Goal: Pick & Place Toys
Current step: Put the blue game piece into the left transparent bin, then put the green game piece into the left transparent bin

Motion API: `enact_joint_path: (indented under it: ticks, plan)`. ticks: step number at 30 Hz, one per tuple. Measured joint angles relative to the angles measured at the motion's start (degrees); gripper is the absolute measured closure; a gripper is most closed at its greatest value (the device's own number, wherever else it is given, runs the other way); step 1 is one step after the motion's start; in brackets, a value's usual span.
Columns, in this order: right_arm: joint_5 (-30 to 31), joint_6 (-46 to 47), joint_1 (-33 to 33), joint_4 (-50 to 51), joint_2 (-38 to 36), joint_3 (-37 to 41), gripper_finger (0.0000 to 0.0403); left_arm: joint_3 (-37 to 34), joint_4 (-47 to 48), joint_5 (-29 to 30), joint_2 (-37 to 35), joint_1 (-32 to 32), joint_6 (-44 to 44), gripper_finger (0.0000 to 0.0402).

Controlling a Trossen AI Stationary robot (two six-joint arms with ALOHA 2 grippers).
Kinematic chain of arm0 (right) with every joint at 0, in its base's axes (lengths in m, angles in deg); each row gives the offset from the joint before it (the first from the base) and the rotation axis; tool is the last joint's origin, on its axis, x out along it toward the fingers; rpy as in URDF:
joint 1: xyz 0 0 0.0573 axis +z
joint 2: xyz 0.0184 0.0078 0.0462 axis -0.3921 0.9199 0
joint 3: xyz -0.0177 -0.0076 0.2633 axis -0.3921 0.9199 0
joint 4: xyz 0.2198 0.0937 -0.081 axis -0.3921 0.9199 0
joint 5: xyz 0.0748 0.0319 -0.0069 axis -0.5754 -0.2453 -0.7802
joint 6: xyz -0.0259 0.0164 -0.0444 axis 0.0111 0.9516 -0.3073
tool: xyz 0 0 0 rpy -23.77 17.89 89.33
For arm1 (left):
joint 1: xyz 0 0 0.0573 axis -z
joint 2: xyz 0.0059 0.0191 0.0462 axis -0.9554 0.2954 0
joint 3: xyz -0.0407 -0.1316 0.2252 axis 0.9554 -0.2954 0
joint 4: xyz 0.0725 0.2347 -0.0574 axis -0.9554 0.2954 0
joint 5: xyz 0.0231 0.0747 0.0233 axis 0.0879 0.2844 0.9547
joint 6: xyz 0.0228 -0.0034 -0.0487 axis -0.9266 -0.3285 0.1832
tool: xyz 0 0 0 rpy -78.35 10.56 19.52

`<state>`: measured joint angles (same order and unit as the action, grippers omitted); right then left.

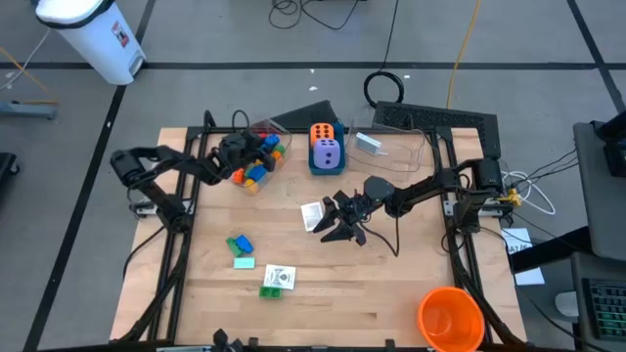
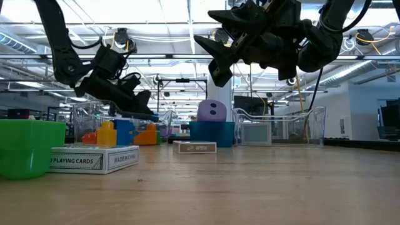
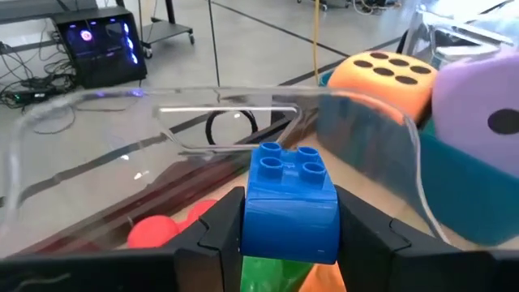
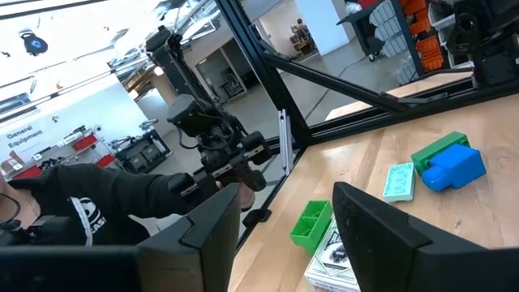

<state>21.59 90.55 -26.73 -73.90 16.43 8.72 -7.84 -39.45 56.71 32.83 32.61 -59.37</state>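
Note:
My left gripper (image 1: pixel 256 159) reaches over the clear tub (image 1: pixel 262 137) at the far left, which holds red, orange, yellow and blue bricks, and is shut on a blue brick (image 3: pixel 290 195). Beside the tub, an orange die (image 3: pixel 381 77) and a purple die (image 3: pixel 478 122) sit in a blue box (image 1: pixel 326 164). My right gripper (image 1: pixel 339 223) hangs open, well above mid-table, next to a white card pack (image 1: pixel 313 215) lying flat. A blue brick (image 1: pixel 243 244), a green brick (image 1: pixel 233 241), a mint brick (image 1: pixel 244 262), a card box (image 1: pixel 279 276) and a green brick (image 1: pixel 272 290) lie near front left. My left gripper pinches the blue brick between its two fingers, one on each of two opposite side walls (image 3: pixel 253 219). The fingers come nearly level, slanting a little down, from the table's left. The brick stands studs up above green and orange bricks in the tub; whether it touches them I cannot tell.
A second clear tub (image 1: pixel 396 145) stands at the far right of the blue box. A big orange cup (image 1: pixel 450 318) stands at the near right corner. Bare wood lies between the front-left toys and the cup.

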Motion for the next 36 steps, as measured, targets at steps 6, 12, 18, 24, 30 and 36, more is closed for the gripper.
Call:
enact_joint_path:
  ticks: [6,12,18,24,30,36]
  plan:
    - [0.0,0.0,0.0,0.3,0.0,0.0,0.0214,0.1,1.0,0.0,1.3,0.0,0.3,0.0243]
    - [0.0,0.0,0.0,0.3,0.0,0.0,0.0211,0.2,1.3,0.0,1.3,-0.1,0.0,0.0250]
    - [0.0,0.0,0.0,0.3,0.0,0.0,0.0215,0.2,1.3,-1.4,1.3,-1.1,0.2,0.0200]
    - [0.0,0.0,0.0,0.3,0.0,0.0,0.0213,0.2,1.4,-1.7,1.3,-1.6,0.9,0.0146]
    - [0.0,0.0,0.0,0.3,0.0,0.0,0.0215,0.2,1.4,-1.7,-2.0,-1.6,-0.2,0.0124]
    - [0.0,0.0,0.0,0.3,0.0,0.0,0.0212,0.1,1.8,-1.7,-11.8,-0.1,-1.1,0.0122]
